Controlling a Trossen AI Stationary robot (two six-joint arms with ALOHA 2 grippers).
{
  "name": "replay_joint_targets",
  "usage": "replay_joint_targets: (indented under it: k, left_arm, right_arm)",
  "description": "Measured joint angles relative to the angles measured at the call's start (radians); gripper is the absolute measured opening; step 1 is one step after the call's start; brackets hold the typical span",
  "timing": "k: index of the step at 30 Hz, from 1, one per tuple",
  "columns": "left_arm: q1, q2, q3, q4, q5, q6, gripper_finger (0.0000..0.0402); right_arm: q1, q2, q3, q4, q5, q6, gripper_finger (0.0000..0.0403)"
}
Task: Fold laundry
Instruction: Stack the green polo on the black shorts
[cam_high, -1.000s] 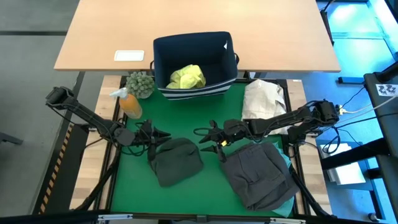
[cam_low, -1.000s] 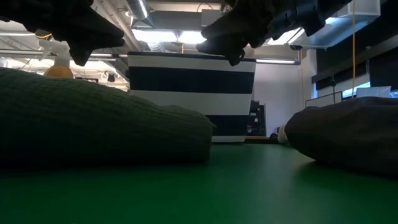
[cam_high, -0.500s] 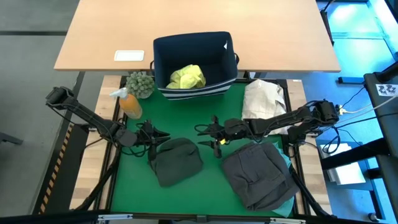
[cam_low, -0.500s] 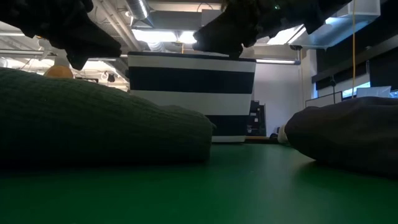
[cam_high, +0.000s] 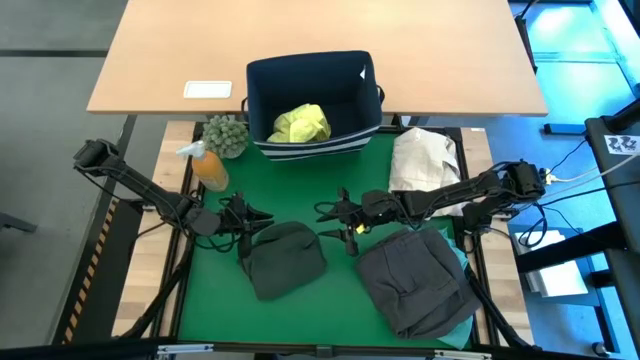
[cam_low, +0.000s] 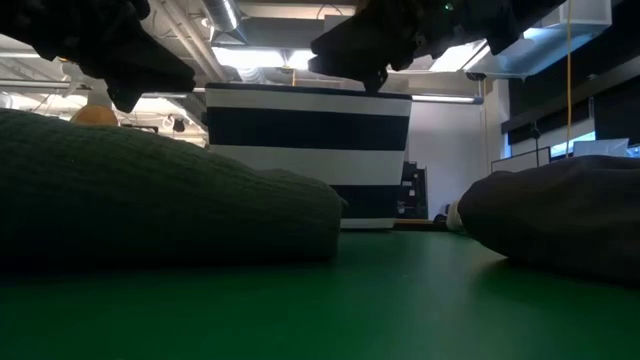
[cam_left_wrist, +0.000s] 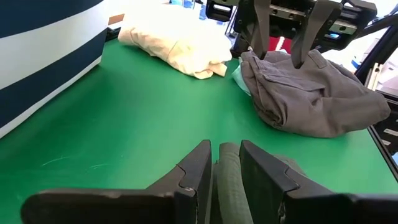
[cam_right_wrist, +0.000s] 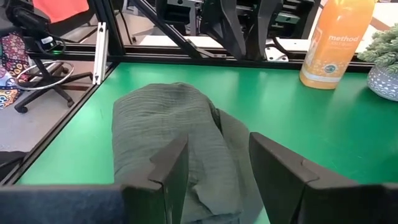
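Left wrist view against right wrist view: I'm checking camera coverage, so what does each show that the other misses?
Only the left wrist view shows the cream cloth bundle, the grey garment and the striped bin wall. Only the right wrist view shows the orange bottle and a potted plant. Both show the green mat, the dark olive garment, and the opposite arm's gripper facing the camera.

Grey garment (cam_left_wrist: 317, 93), cream bundle (cam_left_wrist: 177, 42), green mat (cam_left_wrist: 124, 118)
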Motion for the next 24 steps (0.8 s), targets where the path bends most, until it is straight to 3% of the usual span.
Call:
replay_joint_targets:
  k: [14, 19, 24]
  left_arm:
    - [0.002, 0.0, 0.0, 0.0, -0.029, 0.002, 0.008]
    - [0.002, 0.0, 0.0, 0.0, -0.03, 0.076, 0.008]
    - [0.002, 0.0, 0.0, 0.002, -0.027, 0.077, 0.0081]
  right_arm:
    - [0.001, 0.0, 0.0, -0.02, -0.061, -0.172, 0.0166]
    - [0.001, 0.001, 0.0, -0.044, -0.08, -0.212, 0.0166]
    - [0.016, 0.001, 0.0, -0.049, -0.14, -0.224, 0.0193]
